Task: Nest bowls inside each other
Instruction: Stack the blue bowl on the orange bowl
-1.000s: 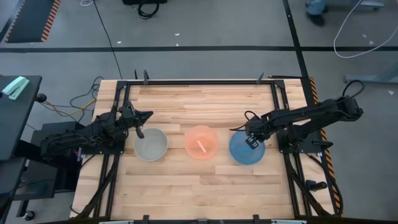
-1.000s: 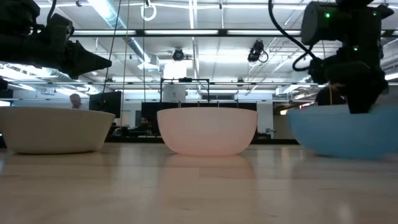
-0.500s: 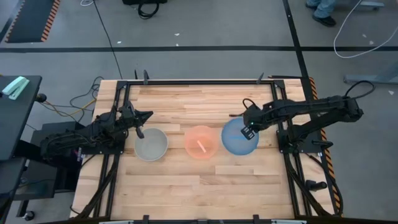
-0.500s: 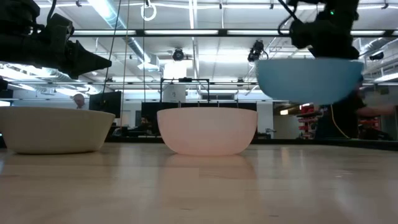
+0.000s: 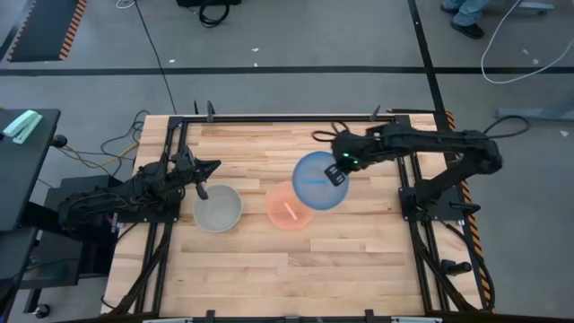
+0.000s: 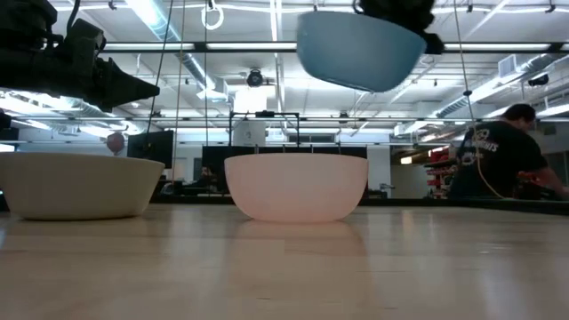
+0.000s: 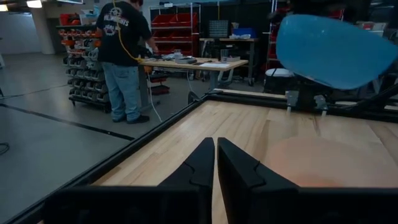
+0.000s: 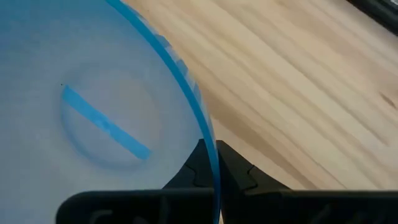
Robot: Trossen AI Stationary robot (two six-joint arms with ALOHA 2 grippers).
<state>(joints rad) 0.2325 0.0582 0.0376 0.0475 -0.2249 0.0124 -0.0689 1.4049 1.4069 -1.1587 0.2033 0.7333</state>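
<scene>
The blue bowl (image 5: 317, 180) hangs in the air above the right rim of the salmon-orange bowl (image 5: 285, 212), held by my right gripper (image 5: 339, 170), which is shut on it. In the low view the blue bowl (image 6: 360, 50) is high and tilted over the salmon-orange bowl (image 6: 296, 188), which rests by its base on the table. The pale grey-white bowl (image 5: 218, 209) sits on the table to the left. My left gripper (image 5: 203, 187) hovers shut at that bowl's far-left rim, touching nothing. My right gripper pinches the blue bowl's rim (image 8: 209, 163) on its right side, one finger inside the bowl and one outside. The fingers come from above, slanting from the table's right. The bowl is lifted clear and tilted.
A black metal frame (image 5: 401, 152) borders the wooden table on its left, right and far sides. Bare wood lies near and far of the bowls. A person (image 6: 498, 160) stands in the room beyond the table.
My right gripper has lifted the blue bowl off the table at the right and carried it up and toward the table's left, until it hangs over the salmon-orange bowl's right rim. The bowl has tipped as it rose. The other two bowls have stayed put.
</scene>
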